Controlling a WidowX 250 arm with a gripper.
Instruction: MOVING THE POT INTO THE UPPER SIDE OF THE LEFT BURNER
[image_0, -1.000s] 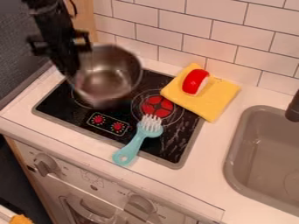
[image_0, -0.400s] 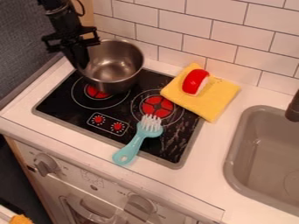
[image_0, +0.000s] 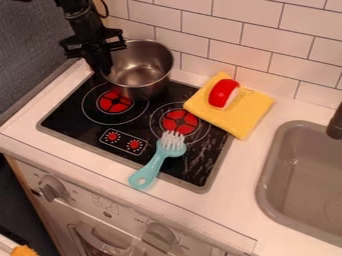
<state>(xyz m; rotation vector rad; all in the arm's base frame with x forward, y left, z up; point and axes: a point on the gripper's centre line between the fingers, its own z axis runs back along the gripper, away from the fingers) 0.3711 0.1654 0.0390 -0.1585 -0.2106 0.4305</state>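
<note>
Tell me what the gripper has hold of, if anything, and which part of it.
The gripper holds the metal pot at its rim, on the side toward the picture's left.

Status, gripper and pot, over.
Black gripper: jaws closed on silver metal pot. Pot at upper side of red-centred left burner. Teal plastic brush clear.

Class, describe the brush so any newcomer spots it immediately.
Find the black stovetop on the white counter. Across its near edge lies the brush, bristles towards the right-hand red burner. Unlike the metal pot and yellow cloth, it is teal.
</note>
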